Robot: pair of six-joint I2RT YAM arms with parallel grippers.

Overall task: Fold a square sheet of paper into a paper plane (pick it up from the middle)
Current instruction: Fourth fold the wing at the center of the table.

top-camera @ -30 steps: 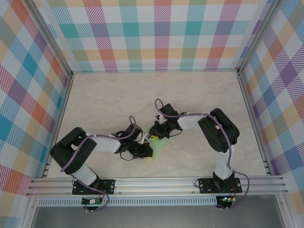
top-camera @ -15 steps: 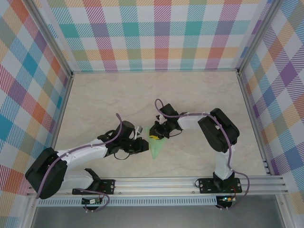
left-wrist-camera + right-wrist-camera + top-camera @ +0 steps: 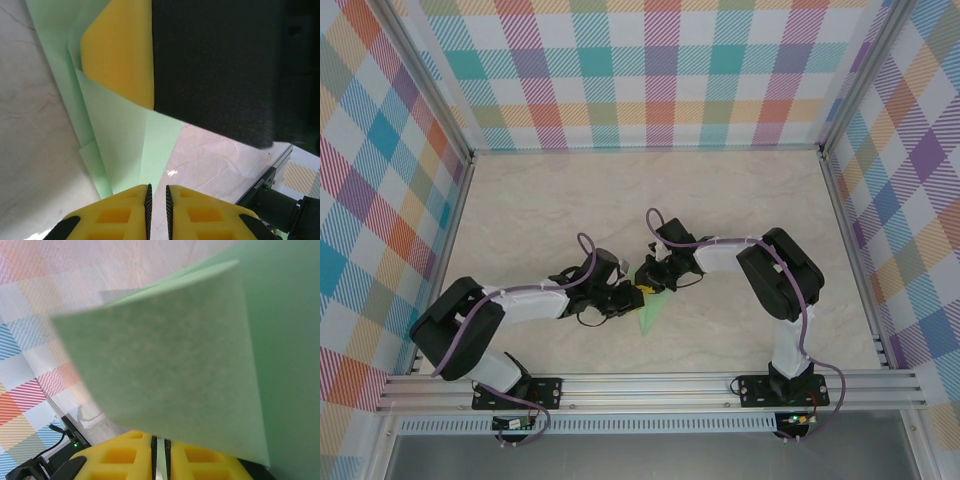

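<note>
Pale marbled tabletop (image 3: 520, 220), checked walls round it.

Nearest the arm bases is the sharp tip of the paper plane (image 3: 647, 318). It lies at mid-table and points toward the near edge.

Just left of it is the left gripper (image 3: 158, 200). Its jaws are drawn almost together with only a thin slit, and nothing is seen in it. The plane's left edge sits right at the fingertips; touching or not, cannot tell.

Change: half a second ago this arm had swung out and stood clear of the paper. Now it is back against the plane's left edge.

Beyond is the right gripper (image 3: 159, 452), unmoved. It is closed on the plane's wide end, with a sliver of green between its fingers. The plane itself has not shifted.

Judgement: the dart shape is already made. The left arm looks to be returning to press or regrip a crease, so this is late in the task.
</note>
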